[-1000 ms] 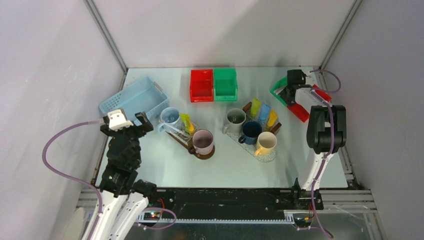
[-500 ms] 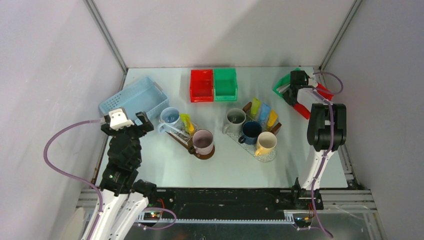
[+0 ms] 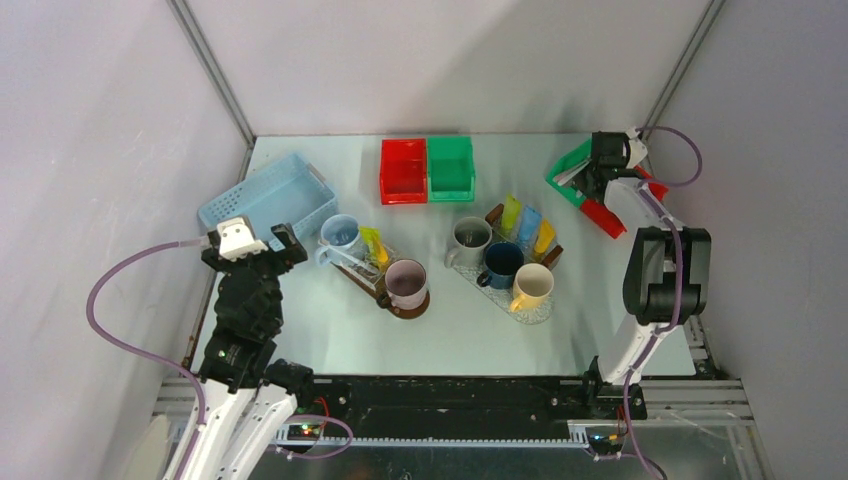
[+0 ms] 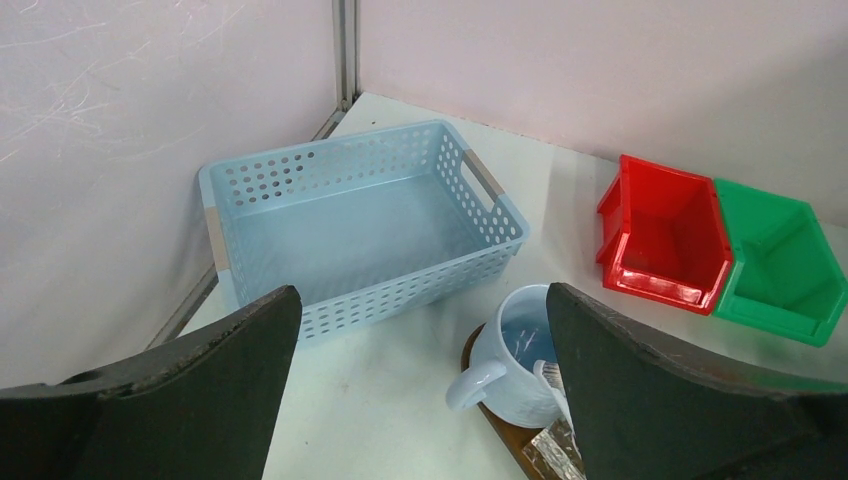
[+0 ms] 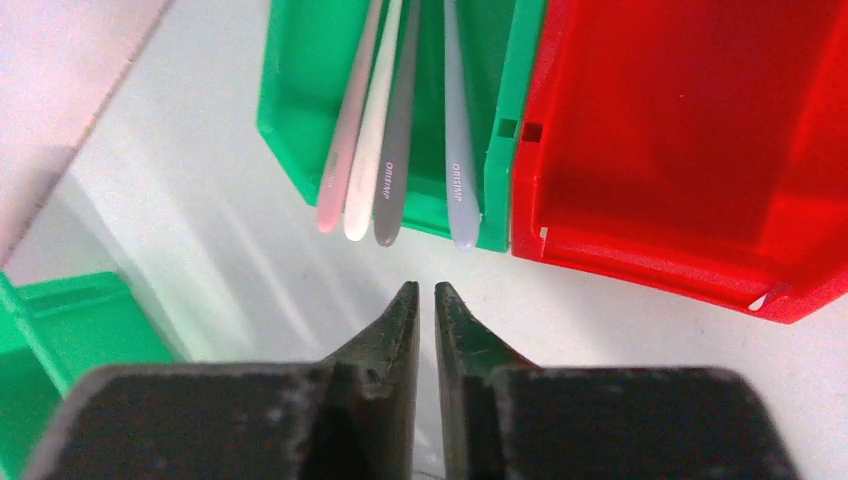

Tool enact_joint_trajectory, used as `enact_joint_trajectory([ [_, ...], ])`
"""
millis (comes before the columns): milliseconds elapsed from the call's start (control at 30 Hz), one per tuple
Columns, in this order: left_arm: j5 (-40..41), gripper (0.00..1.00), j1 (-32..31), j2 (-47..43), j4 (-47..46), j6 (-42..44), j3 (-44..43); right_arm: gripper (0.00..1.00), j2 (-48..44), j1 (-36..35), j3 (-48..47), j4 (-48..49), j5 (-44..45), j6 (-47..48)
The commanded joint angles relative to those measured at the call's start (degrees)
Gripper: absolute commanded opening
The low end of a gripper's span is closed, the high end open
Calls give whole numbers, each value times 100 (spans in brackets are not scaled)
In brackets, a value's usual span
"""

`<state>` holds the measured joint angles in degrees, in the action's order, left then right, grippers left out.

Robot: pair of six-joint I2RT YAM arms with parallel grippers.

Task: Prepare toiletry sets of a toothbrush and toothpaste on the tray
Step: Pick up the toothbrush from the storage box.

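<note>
The left gripper (image 4: 420, 345) gapes wide above the blue basket (image 4: 400, 290). Four toothbrushes (image 5: 385, 150) lie in the far-right green bin (image 5: 290, 80). Two handles carry small print, too fine to read surely. The right gripper (image 5: 425, 300), half open a second ago, is now pinched almost shut on nothing, just short of their tips.

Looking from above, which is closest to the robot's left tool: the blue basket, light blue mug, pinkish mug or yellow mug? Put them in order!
Starting from the left tool:
1. blue basket, just behind it, by the left wall.
2. light blue mug, a little to its right.
3. pinkish mug, further right, near the middle.
4. yellow mug, far over on the right side.
</note>
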<state>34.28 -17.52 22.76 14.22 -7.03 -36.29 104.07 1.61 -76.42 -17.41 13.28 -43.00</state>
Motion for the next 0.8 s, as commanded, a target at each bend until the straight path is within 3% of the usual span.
enact_joint_trajectory([
  [0,-9,100,-26,-72,-214,66,86,23,-272,40,34,96,3,264],
  [167,-9,100,-31,-71,-210,70,88,32,-82,100,20,145,-145,240],
  [767,-25,100,-26,76,-212,86,89,33,833,206,-750,-97,-376,58],
])
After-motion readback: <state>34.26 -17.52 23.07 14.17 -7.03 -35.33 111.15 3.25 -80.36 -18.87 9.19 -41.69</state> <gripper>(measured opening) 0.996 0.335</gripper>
